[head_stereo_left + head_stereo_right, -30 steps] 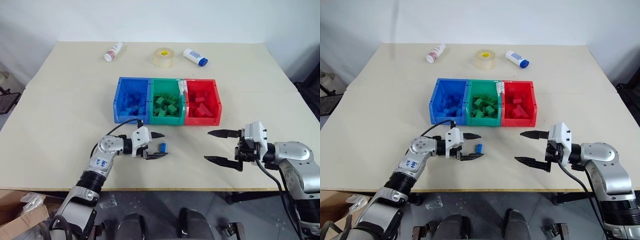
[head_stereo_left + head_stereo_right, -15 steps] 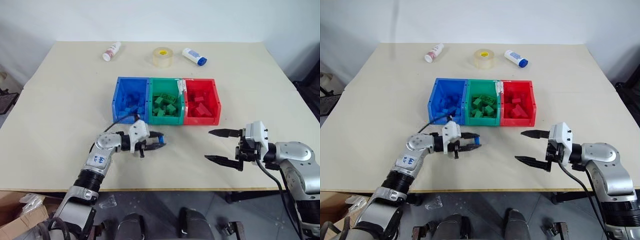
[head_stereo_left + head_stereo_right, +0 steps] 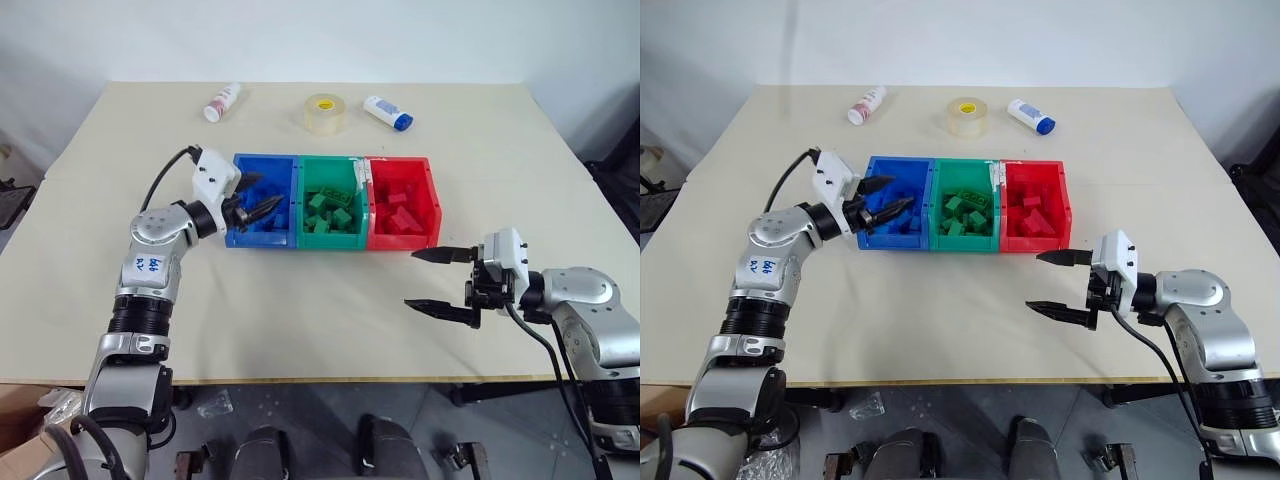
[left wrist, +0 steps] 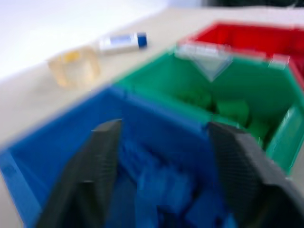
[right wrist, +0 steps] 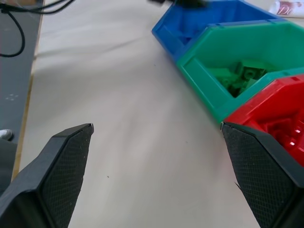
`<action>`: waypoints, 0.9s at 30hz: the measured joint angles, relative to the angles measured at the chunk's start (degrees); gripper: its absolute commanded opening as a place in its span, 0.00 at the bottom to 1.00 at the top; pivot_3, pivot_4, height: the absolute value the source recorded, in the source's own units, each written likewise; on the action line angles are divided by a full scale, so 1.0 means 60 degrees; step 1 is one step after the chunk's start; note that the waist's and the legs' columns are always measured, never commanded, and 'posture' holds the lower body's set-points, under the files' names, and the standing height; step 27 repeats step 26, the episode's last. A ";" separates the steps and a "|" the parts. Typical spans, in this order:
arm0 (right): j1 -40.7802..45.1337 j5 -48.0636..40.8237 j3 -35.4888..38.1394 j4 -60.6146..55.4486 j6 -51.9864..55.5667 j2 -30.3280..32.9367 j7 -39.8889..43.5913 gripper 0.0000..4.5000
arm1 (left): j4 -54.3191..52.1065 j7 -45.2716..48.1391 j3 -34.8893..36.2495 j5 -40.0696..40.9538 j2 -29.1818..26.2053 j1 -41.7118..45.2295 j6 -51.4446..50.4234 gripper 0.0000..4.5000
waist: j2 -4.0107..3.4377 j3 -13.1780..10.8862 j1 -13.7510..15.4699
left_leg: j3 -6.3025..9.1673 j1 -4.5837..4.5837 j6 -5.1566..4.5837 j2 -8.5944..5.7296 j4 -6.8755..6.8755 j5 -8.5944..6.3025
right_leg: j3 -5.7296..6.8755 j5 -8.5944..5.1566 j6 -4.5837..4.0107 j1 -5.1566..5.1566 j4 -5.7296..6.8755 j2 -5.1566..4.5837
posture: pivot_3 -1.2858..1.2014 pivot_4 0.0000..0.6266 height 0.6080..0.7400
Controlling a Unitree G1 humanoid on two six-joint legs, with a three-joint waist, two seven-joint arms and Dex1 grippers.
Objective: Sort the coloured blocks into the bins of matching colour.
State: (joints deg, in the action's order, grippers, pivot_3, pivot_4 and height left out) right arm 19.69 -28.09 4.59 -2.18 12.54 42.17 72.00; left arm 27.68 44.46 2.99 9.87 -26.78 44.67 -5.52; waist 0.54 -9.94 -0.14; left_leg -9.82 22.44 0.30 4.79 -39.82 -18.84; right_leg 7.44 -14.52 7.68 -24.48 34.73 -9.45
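Looking from the head, the left gripper is seen over the blue bin, its fingers apart with nothing between them. That gap is confirmed in the left wrist view, where blue blocks are seen lying in the bin below the two parted fingers. The right gripper is held above bare table in front of the red bin, its fingers spread wide and empty. From the right wrist view the green blocks are seen heaped in the green bin.

A pale beige table is shown against a white wall. At its far edge lie a white bottle with a red label, a clear tape roll and a white bottle with a blue cap.

The three bins are joined in a row whose long axis runs left to right, blue, green, then red, with red blocks in the last. No block is seen loose on the table.
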 measured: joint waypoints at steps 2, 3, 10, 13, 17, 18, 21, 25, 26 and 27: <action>0.0057 0.0008 -0.0008 0.0063 -0.0009 0.0000 0.0055 1.00 | 0.0011 0.0183 -0.0004 0.0029 -0.0031 0.0000 0.0029 0.99 | 0.0005 -0.0003 0.0008 | 0.0000 0.0001 0.0000 0.0000 0.0000 0.0000 | 0.0000 0.0000 0.0001 0.0000 -0.0002 0.0000 | 0.52 0.24 1.00; 0.0066 0.0009 -0.0008 0.0068 -0.0014 0.0000 0.0084 1.00 | 0.0002 0.0253 0.0001 0.0040 -0.0088 0.0000 0.0049 0.99 | 0.0005 -0.0003 0.0008 | 0.0000 0.0001 0.0000 0.0000 0.0000 0.0000 | 0.0000 0.0001 0.0002 0.0001 -0.0003 0.0000 | 0.52 0.24 1.00; 0.0243 0.0062 -0.0104 0.0326 -0.0017 0.0038 0.0339 1.00 | -0.2360 0.2301 0.0881 0.1675 -0.1672 -0.2144 -0.0592 0.99 | 0.0003 -0.0003 -0.0234 | -0.0008 -0.0006 0.0005 0.0003 0.0030 0.0001 | -0.0009 0.0000 0.0001 -0.0017 0.0002 0.0001 | 0.52 0.24 1.00; 0.0318 0.0080 -0.0142 0.0583 -0.0015 0.0081 0.0538 1.00 | -0.3378 0.2653 0.1749 0.2424 -0.2278 -0.3582 -0.1062 0.99 | 0.0002 -0.0004 -0.0255 | -0.0010 -0.0011 0.0005 0.0003 0.0031 0.0001 | -0.0014 0.0000 0.0001 -0.0014 0.0003 0.0001 | 0.52 0.24 1.00; 0.0608 0.0199 -0.0283 0.1094 -0.0025 0.0187 0.0848 1.00 | -0.4043 0.2605 0.2748 0.2751 -0.2757 -0.5370 -0.1385 0.99 | 0.0002 -0.0005 -0.0232 | -0.0010 -0.0013 0.0006 0.0004 0.0029 0.0000 | -0.0018 -0.0001 0.0000 -0.0013 0.0001 0.0000 | 0.52 0.24 1.00; 0.0682 0.0238 -0.0302 0.1259 -0.0036 0.0231 0.0928 1.00 | -0.4190 0.2626 0.2977 0.2849 -0.2799 -0.5777 -0.1455 0.99 | 0.0002 -0.0005 -0.0218 | -0.0009 -0.0012 0.0005 0.0004 0.0029 -0.0001 | -0.0018 -0.0001 0.0000 -0.0013 -0.0001 0.0000 | 0.52 0.24 1.00; 0.0828 0.0397 -0.0324 0.1755 -0.0204 0.0377 0.1201 1.00 | -0.4437 0.2812 0.3425 0.3001 -0.2919 -0.6824 -0.1537 0.99 | 0.0001 -0.0005 -0.0207 | -0.0009 -0.0012 0.0010 0.0005 0.0030 -0.0005 | -0.0017 -0.0002 -0.0002 -0.0014 -0.0004 0.0000 | 0.52 0.24 1.00; 0.1027 0.0528 -0.0320 0.2241 -0.0286 0.0445 0.1435 1.00 | -0.4499 0.2688 0.3636 0.2887 -0.2918 -0.7234 -0.0928 0.99 | 0.0000 -0.0005 -0.0221 | -0.0010 -0.0014 0.0013 0.0007 0.0030 -0.0005 | -0.0015 -0.0004 -0.0006 -0.0015 0.0000 0.0000 | 0.52 0.24 1.00; 0.1045 0.0561 -0.0320 0.2263 -0.0325 0.0445 0.1455 1.00 | -0.4506 0.2678 0.3637 0.2880 -0.2918 -0.7235 -0.0861 0.99 | 0.0000 -0.0005 -0.0224 | -0.0010 -0.0015 0.0013 0.0007 0.0030 -0.0005 | -0.0016 -0.0004 -0.0006 -0.0015 0.0002 0.0000 | 0.52 0.24 1.00; 0.1045 0.0561 -0.0320 0.2263 -0.0325 0.0445 0.1455 1.00 | -0.4506 0.2678 0.3637 0.2880 -0.2918 -0.7235 -0.0861 0.99 | 0.0000 -0.0005 -0.0224 | -0.0010 -0.0015 0.0013 0.0007 0.0030 -0.0005 | -0.0016 -0.0004 -0.0006 -0.0015 0.0002 0.0000 | 0.52 0.24 1.00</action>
